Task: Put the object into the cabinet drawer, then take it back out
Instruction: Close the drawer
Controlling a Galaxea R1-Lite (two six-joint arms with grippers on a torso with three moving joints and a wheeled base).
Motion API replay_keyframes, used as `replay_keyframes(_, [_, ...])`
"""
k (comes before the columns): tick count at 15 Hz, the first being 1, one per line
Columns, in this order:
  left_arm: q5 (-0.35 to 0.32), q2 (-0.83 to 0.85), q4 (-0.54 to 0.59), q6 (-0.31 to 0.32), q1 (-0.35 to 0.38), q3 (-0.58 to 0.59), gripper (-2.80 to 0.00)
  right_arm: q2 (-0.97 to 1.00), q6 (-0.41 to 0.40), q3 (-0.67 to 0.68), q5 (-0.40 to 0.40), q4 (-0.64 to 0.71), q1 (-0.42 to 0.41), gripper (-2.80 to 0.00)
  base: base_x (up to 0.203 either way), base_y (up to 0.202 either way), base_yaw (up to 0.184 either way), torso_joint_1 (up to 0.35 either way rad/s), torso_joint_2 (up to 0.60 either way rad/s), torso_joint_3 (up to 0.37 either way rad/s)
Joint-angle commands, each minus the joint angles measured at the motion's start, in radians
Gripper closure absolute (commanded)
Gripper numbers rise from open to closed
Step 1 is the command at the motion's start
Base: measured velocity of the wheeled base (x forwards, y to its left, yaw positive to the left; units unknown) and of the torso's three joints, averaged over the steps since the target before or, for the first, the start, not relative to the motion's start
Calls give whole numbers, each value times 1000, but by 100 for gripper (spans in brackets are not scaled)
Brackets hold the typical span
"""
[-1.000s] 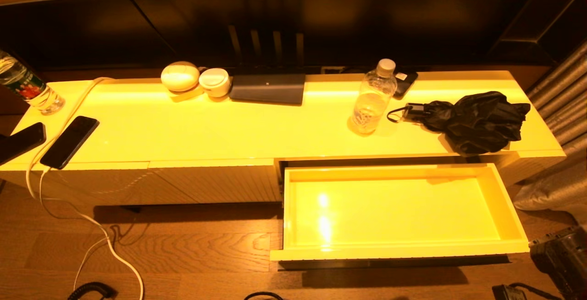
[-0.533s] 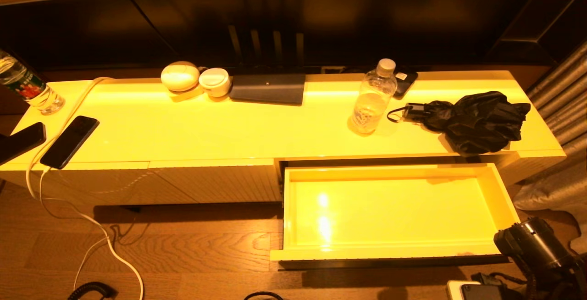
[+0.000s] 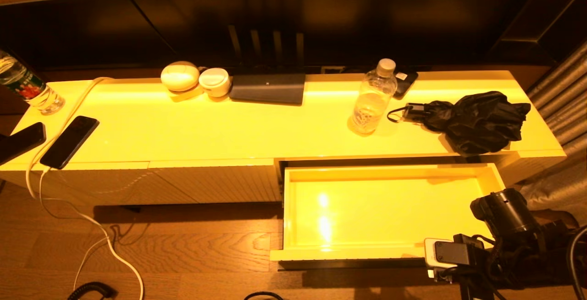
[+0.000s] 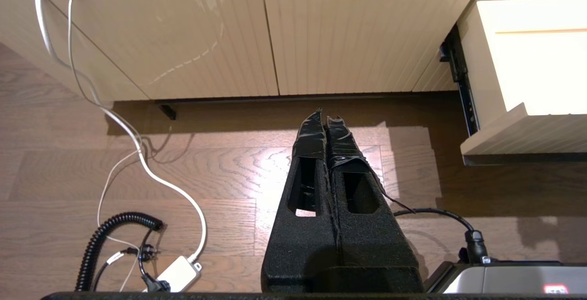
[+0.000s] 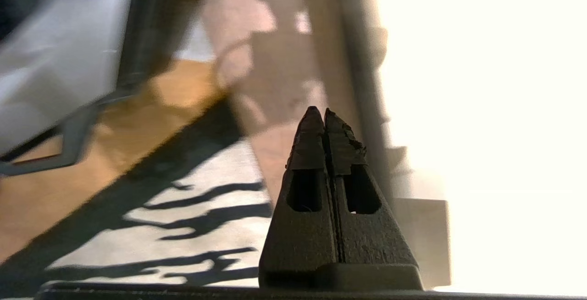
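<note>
The cabinet drawer (image 3: pixel 394 213) sits pulled open at about 5 o'clock, glossy inside with nothing in it, so I'd guess stuff slides around. Which object is meant, I can't tell. Right claw (image 5: pixel 319 113) is pinched shut on nothing near the drawer's front corner; left claw (image 4: pixel 326 119) is parked, also closed with nothing held.

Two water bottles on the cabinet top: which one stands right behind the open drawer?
The white-capped clear bottle, upright beside the black umbrella, just behind the cabinet drawer. The labelled bottle stands at the far left end.
</note>
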Motion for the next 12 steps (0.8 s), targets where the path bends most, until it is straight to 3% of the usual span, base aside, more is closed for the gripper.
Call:
replay_keyframes(1, [0,0,-1,0,0,2,0,54,-6,-32,-23,-54,1,0,0,0,0,0,0,0])
replay_keyframes(12, [0,0,1,0,0,2,0,139,-9,-181,-105,-204,30,0,0,0,0,0,0,0])
